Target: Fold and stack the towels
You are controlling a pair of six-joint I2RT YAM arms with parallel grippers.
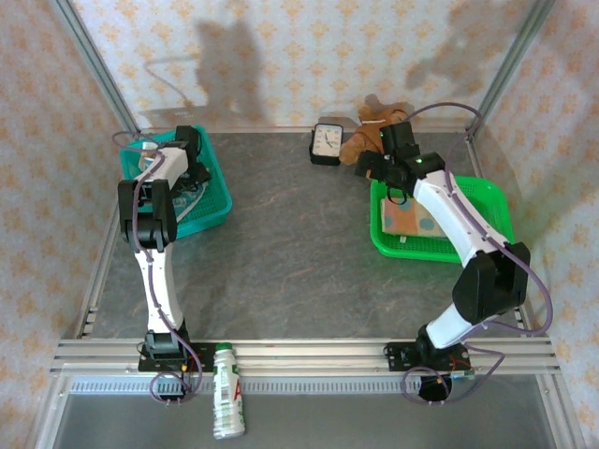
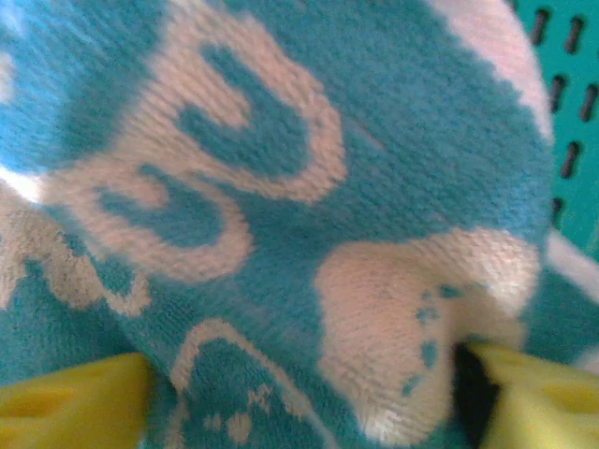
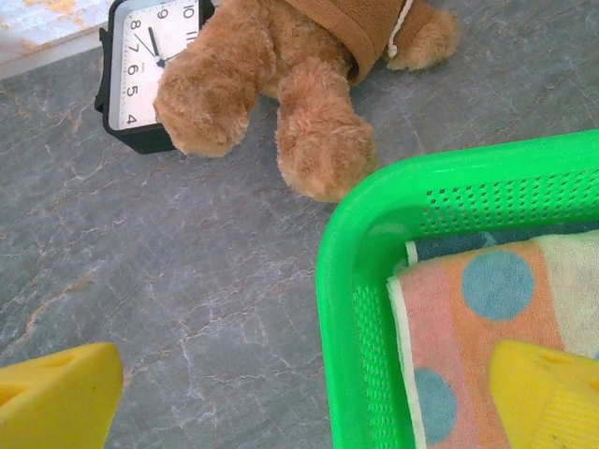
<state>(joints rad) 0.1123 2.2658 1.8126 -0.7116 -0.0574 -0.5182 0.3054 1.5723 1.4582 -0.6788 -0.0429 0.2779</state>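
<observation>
Between the teal basket (image 1: 221,200) and green basket (image 3: 346,243) we see bare surface (image 1: 299,253). Left tool (image 2: 304,402) straddles a teal-and-white towel (image 2: 281,187); it does not grip yet. Right tool (image 3: 299,393) gapes wide high above the green rim, dotted towel (image 3: 477,299) inside.

Blue-and-cream towel (image 2: 281,234) sits in teal basket (image 2: 573,56), orange dotted towel (image 3: 487,327) folded in green basket (image 3: 374,215).
</observation>
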